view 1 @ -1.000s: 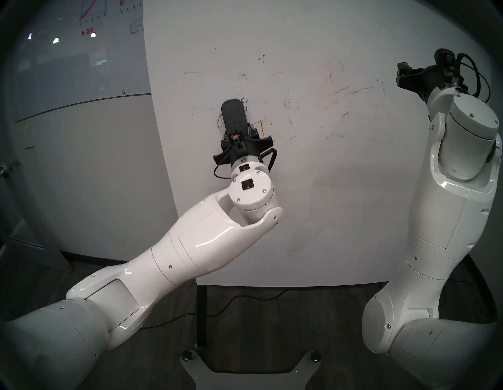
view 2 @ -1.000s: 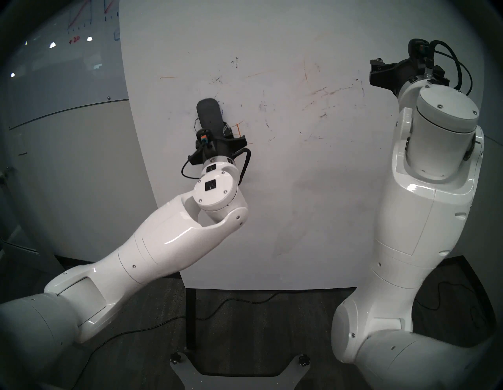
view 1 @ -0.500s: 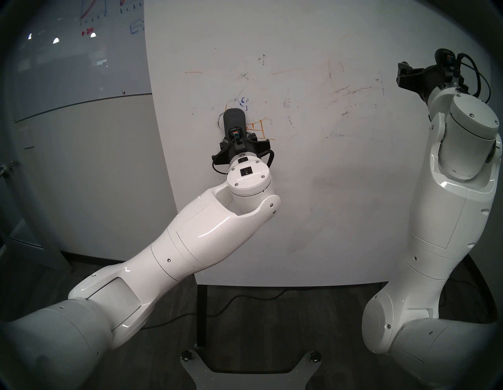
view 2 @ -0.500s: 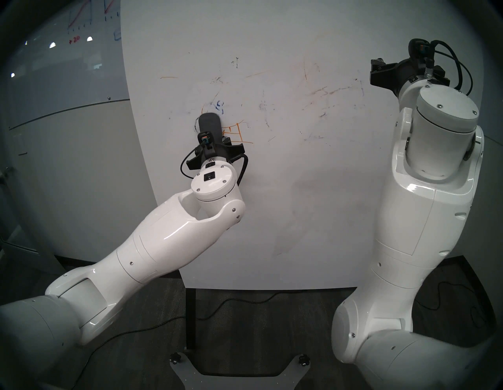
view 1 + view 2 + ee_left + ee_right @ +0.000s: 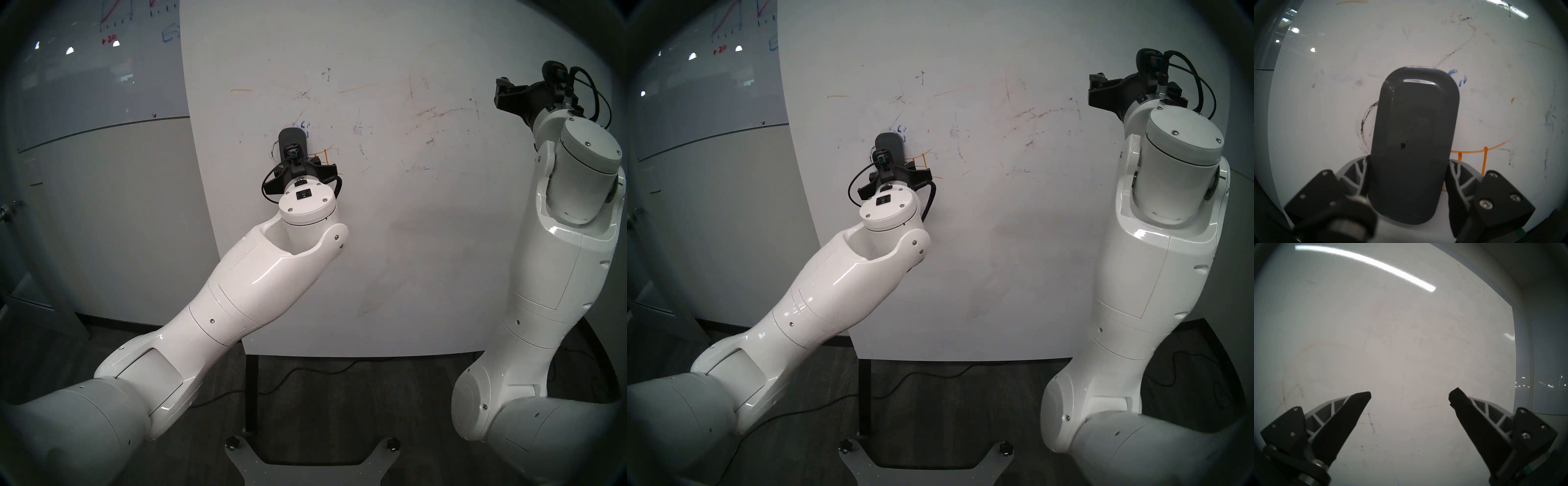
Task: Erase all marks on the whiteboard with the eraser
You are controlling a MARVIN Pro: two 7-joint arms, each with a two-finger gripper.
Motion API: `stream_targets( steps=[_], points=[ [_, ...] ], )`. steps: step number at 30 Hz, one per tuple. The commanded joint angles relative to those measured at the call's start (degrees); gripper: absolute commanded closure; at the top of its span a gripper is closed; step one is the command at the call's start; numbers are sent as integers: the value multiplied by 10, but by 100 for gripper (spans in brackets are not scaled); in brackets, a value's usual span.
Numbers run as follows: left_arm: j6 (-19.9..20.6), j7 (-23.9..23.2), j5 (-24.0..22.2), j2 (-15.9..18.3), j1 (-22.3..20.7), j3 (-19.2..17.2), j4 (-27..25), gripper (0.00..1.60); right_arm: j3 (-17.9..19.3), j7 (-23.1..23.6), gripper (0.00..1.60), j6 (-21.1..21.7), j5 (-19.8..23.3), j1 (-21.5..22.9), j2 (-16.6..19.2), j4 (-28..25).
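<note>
The eraser (image 5: pixel 1413 146), a dark grey oblong pad, is held upright against the whiteboard (image 5: pixel 390 237), left of the board's middle. It is pinched at its lower half by the jaws of the left gripper (image 5: pixel 1407 179). The pad is flanked by the marks: a black curved scribble (image 5: pixel 1364 125) at its left edge, blue dabs (image 5: pixel 1457 78) at its upper right corner, and orange lines (image 5: pixel 1474 152) to its lower right. Faint reddish smudges (image 5: pixel 437 115) are spread further right.

The left arm (image 5: pixel 244 278) is stretched up from the lower left, its wrist bent so that the gripper is aimed at the board. The right arm (image 5: pixel 556 258) is raised at the board's right edge; the jaws of the right gripper (image 5: pixel 1409 395) are spread wide, with nothing between them.
</note>
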Motion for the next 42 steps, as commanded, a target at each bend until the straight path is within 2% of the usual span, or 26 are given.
stream_targets(
  steps=[1,7,8,9,12,21,26,27,30,31,37,42],
  points=[
    [3,-42,44,-11,-59,-52,-8,160,-1,0,0,-1,0,5,0,-5],
    [10,-63,68,-16,-48,-59,-1,160,-2,-1,0,-1,1,5,1,-5],
    [10,-62,66,-13,-62,-53,8,160,-2,-1,0,-1,1,5,1,-5],
    [10,-67,73,-17,-52,-59,4,160,-2,-2,0,-1,1,5,1,-5],
    [12,-71,80,-19,-56,-60,7,160,-2,-2,0,-1,2,5,1,-5],
    [15,-87,115,-24,-40,-85,-8,160,-2,-3,0,-1,3,4,2,-5],
    [19,-97,125,-24,-46,-95,-11,160,-2,-4,0,-1,4,4,2,-5],
    [19,-101,131,-28,-29,-102,-21,160,-2,-4,0,-1,4,4,2,-5],
    [23,-107,133,-29,-39,-103,-18,160,-2,-5,0,-1,5,4,3,-5],
    [24,-111,138,-33,-27,-109,-24,160,-2,-5,0,-1,5,4,3,-5],
    [31,-123,146,-35,-29,-118,-14,160,-3,-6,0,-1,6,4,3,-5],
    [29,-134,154,-32,-29,-121,29,160,-3,-6,0,0,6,4,3,-6]
  ],
)
